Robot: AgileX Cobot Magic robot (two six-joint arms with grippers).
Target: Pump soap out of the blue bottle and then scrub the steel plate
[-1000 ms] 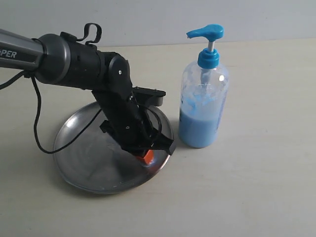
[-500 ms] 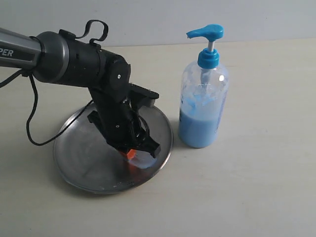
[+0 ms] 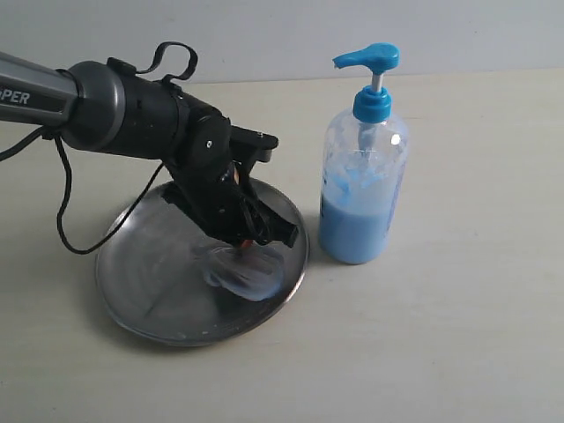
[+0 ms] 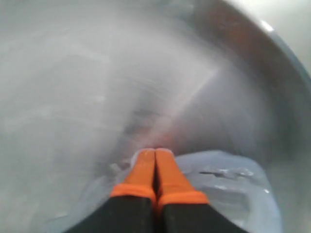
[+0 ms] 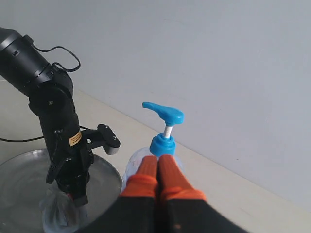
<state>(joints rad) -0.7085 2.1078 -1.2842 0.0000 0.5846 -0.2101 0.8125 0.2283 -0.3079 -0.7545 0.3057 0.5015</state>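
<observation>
Touching soap (image 3: 247, 277), left jaws closed, steel plate (image 3: 141, 275)

Lab-like test bench: plain beige tabletop (image 3: 458, 344), blank pale wall (image 3: 264, 35) behind.

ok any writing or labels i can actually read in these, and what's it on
"PER": white letters on the grey tube of the left arm, cut off at the picture's edge, so likely part of a longer word.
Yellow sticker on the left arm's wrist, seen in the right wrist view: too small to read.
Blue bottle: no readable label shows.
</observation>
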